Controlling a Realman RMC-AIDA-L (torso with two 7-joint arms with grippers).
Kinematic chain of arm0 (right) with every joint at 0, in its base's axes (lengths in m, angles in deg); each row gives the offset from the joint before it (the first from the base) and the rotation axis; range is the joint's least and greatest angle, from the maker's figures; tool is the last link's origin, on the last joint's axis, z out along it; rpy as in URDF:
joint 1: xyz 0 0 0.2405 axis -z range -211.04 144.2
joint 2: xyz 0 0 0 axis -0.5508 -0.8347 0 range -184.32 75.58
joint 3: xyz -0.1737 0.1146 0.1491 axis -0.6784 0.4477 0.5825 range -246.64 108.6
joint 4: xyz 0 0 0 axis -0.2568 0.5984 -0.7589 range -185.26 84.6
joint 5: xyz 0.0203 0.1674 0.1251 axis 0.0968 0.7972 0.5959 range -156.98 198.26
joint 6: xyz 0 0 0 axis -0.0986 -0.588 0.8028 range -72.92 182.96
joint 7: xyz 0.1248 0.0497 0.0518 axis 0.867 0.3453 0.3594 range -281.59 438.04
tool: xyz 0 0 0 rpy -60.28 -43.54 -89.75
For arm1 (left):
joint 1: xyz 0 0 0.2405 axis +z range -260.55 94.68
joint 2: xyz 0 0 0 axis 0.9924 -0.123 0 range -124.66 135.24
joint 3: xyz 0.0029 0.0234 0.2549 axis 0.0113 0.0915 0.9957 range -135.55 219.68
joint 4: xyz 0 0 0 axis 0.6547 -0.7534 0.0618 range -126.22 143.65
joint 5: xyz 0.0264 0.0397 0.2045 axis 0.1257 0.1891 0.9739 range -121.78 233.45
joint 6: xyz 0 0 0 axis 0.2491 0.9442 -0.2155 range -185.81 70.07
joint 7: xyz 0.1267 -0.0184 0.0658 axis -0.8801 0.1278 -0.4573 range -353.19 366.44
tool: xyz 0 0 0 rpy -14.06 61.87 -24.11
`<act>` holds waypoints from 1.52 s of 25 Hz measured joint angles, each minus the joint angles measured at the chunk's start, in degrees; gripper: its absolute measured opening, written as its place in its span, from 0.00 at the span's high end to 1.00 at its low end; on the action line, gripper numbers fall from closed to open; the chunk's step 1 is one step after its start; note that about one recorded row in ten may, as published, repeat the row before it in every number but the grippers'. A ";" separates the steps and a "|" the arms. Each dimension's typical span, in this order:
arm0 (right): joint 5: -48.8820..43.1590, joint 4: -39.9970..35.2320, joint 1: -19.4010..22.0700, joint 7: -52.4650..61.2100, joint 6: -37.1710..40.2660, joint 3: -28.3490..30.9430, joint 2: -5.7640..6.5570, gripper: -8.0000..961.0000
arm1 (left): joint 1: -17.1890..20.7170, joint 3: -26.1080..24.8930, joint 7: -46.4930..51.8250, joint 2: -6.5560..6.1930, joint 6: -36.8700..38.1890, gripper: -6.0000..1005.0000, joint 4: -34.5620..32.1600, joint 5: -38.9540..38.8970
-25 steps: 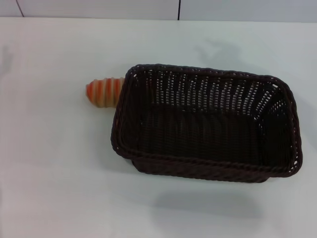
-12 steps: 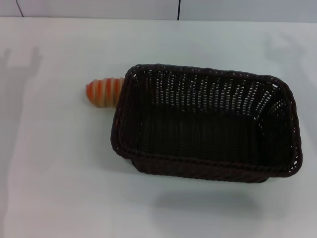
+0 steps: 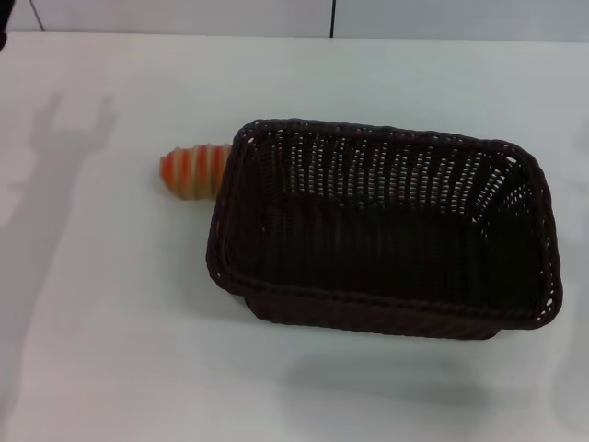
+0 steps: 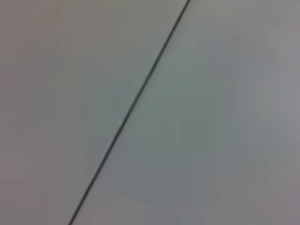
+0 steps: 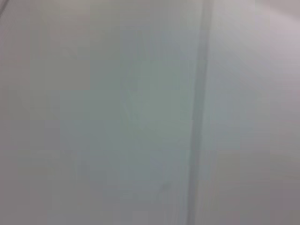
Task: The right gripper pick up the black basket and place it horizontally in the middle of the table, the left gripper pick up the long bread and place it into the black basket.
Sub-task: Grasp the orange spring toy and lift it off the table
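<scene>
The black basket (image 3: 276,293) stands upright on the white table (image 3: 110,359), right of centre, its long side running left to right and its inside bare. The long bread (image 3: 191,171), tan with orange stripes, lies on the table against the basket's far left corner, and the rim hides part of it. Only a dark sliver of my left gripper (image 3: 4,20) shows at the far left corner of the head view, well away from the bread. Its shadow (image 3: 69,147) falls on the table left of the bread. My right gripper is out of view.
A dark seam (image 3: 332,18) runs across the wall panels behind the table's far edge. Both wrist views show only a blurred pale surface; the left wrist view has a thin dark line (image 4: 131,110) crossing it.
The left arm's shadow has moved right across the table toward the bread. A dark sliver has appeared at the far left corner. The shadow at the far right has left. Basket and bread have not moved.
</scene>
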 joint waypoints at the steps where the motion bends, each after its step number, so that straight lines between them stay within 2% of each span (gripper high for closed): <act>1: -0.43 3.45 -0.23 4.19 3.67 -0.22 0.03 0.65 | 0.00 0.00 0.00 0.00 0.00 0.14 0.00 0.00; 3: -0.66 8.61 -0.38 11.46 8.66 -0.06 0.08 0.65 | 0.35 1.05 0.13 -0.27 -0.15 0.14 0.79 0.18; 5: -0.68 14.47 -0.64 19.42 12.93 0.33 0.14 0.65 | 0.51 4.07 1.48 -1.40 -0.82 0.14 2.20 0.33; 6: -0.66 18.02 -0.90 23.89 14.99 0.67 0.15 0.65 | 0.51 4.07 1.48 -1.40 -0.82 0.14 2.20 0.33; 7: -0.57 20.58 -1.15 26.86 16.20 1.02 0.15 0.65 | 0.50 9.39 6.01 -4.00 -4.21 0.14 5.82 0.33; 8: -0.41 23.31 -1.43 29.61 17.11 1.52 0.11 0.65 | 0.50 9.39 6.01 -4.00 -4.21 0.14 5.82 0.33; 9: -0.32 25.63 -1.59 32.05 17.50 2.13 0.05 0.65 | 0.45 11.34 7.90 -5.24 -6.49 0.14 7.86 0.37; 10: -0.28 27.53 -1.71 33.95 17.60 2.65 -0.01 0.65 | 0.45 13.80 10.71 -6.99 -10.07 0.14 10.91 0.36; 12: -0.24 30.30 -2.11 36.23 17.46 3.20 -0.04 0.65 | 0.45 13.80 10.71 -6.99 -10.07 0.14 10.91 0.36; 13: -0.24 31.36 -2.39 36.86 17.36 3.30 -0.04 0.66 | 1.13 17.86 15.52 -10.82 -19.14 0.14 19.24 0.41; 14: -0.21 32.49 -2.78 37.18 17.35 3.32 -0.05 0.66 | 1.57 19.20 16.26 -12.57 -23.81 0.14 23.49 0.46; 16: 0.23 34.86 -3.91 37.60 17.32 3.28 -0.10 0.66 | 2.01 20.85 16.65 -14.79 -31.23 0.14 28.96 0.43; 17: 0.66 36.04 -4.56 37.80 17.19 3.15 -0.13 0.66 | 2.36 21.69 16.85 -16.55 -38.47 0.14 33.86 0.43; 18: 0.98 36.87 -5.15 38.03 17.04 3.02 -0.14 0.65 | 2.81 21.95 16.89 -17.48 -44.07 0.14 37.44 0.44; 21: 1.34 39.04 -6.35 39.71 16.50 2.81 -0.12 0.65 | 3.15 21.92 16.88 -17.96 -47.80 0.14 39.88 0.43; 22: 1.26 40.43 -7.21 40.55 16.25 2.89 -0.01 0.65 | 4.17 21.36 16.16 -18.73 -56.32 0.14 45.79 0.42; 24: 1.13 42.09 -8.39 40.93 16.12 3.08 0.09 0.65 | 4.17 21.36 16.16 -18.73 -56.32 0.14 45.79 0.42; 25: 1.13 42.09 -8.39 40.93 16.12 3.08 0.09 0.65 | 6.06 18.54 10.14 -18.68 -72.81 0.14 56.89 0.33; 26: 1.07 43.08 -9.12 41.10 16.12 3.14 0.11 0.65 | 6.06 18.54 10.14 -18.68 -72.81 0.14 56.89 0.33; 27: 1.05 45.24 -10.67 41.60 16.11 3.19 0.15 0.65 | 6.71 16.54 5.26 -17.69 -81.41 0.14 61.61 0.21; 31: 1.04 47.70 -12.46 42.18 16.12 3.26 0.27 0.65 | 6.71 16.54 5.26 -17.69 -81.41 0.14 61.61 0.21; 32: 1.04 49.07 -13.42 42.24 16.13 3.27 0.35 0.65 | 5.07 4.93 -19.93 -7.18 -108.06 0.14 70.47 -0.39; 33: 1.04 49.07 -13.42 42.24 16.13 3.27 0.35 0.65 | 2.80 -2.69 -35.55 -0.48 -118.55 0.14 71.68 -0.79; 36: 1.04 50.75 -14.53 42.65 16.07 3.27 0.47 0.65 | 2.80 -2.69 -35.55 -0.48 -118.55 0.14 71.68 -0.79; 37: 1.14 52.11 -15.07 43.64 15.88 3.55 0.59 0.65 | 0.93 -4.54 -46.30 0.76 -122.73 0.14 71.80 -1.09; 38: 1.14 52.11 -15.07 43.64 15.88 3.55 0.59 0.65 | 0.45 -4.42 -48.68 0.56 -122.69 0.14 71.77 -1.36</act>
